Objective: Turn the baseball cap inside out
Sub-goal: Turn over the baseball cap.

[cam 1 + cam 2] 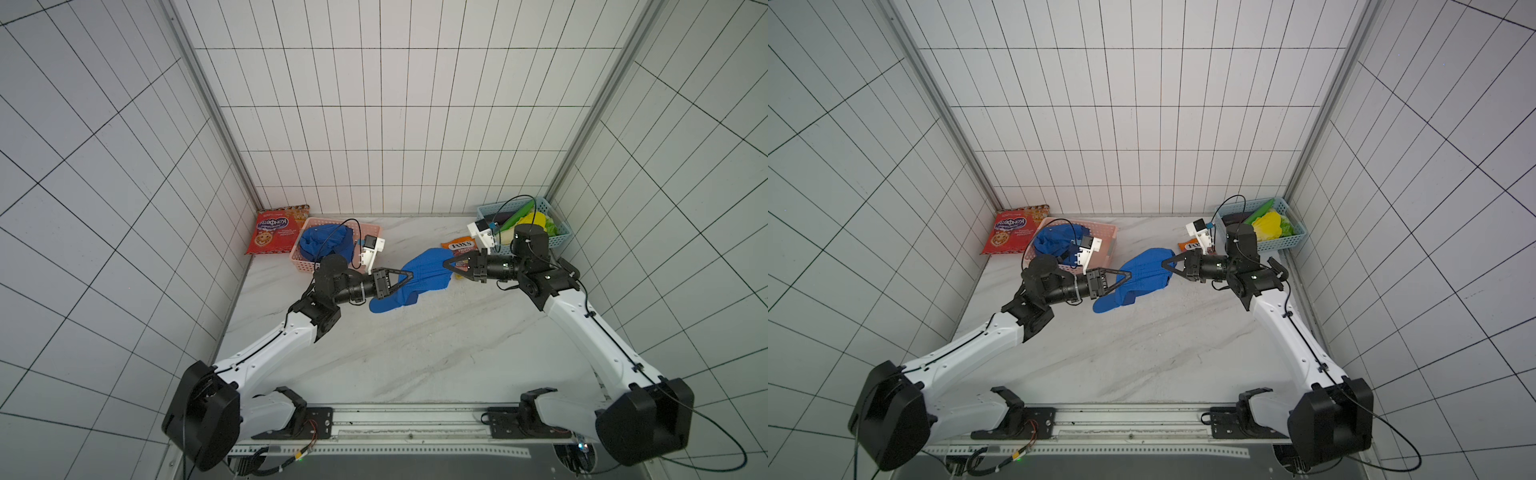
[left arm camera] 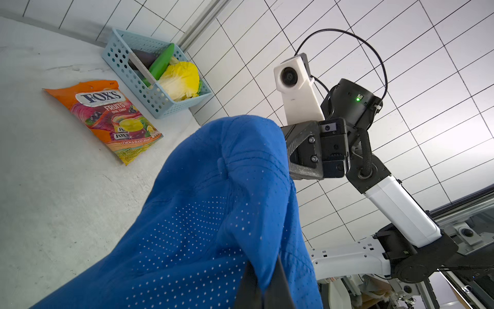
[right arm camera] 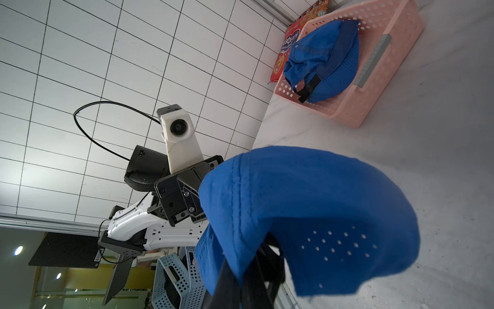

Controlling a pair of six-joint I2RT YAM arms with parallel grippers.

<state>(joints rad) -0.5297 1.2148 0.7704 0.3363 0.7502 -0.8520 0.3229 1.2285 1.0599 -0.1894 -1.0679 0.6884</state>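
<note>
- The white, grey-veined marble-look counter [image 1: 415, 353] lies beneath both grippers and carries everything else.
- A pink perforated plastic basket [image 1: 370, 227] sits on the counter just beyond the left gripper, on its outer side. A second, crumpled blue cap [image 1: 324, 245] lies inside it.
- The blue perforated-fabric baseball cap [image 1: 424, 274] hangs stretched between the two grippers, out over the middle of the counter. Its crown spans the gap between them and its stiff brim droops below the left gripper. Whether the brim touches the counter cannot be told.
- A light blue perforated plastic basket [image 1: 561, 237] stands beyond the right gripper, behind its wrist, in the far corner. It holds a yellow-green cabbage [image 2: 181, 80], a green cucumber [image 2: 160, 63] and a dark aubergine [image 2: 141, 57].
- A flat red cookie packet [image 1: 276, 232] lies well off to the outer side of the left gripper, touching the pink basket's outer side.
- An orange Fox's candy bag [image 1: 461, 246] lies on the counter just beyond the right gripper, partly under it in both top views.
- The left gripper [image 1: 409, 274] is pinched tight on the cap's fabric near the brim end.
- The right gripper [image 1: 446, 262] is clamped narrow on the cap's opposite edge, facing the left gripper across the crown.
</note>
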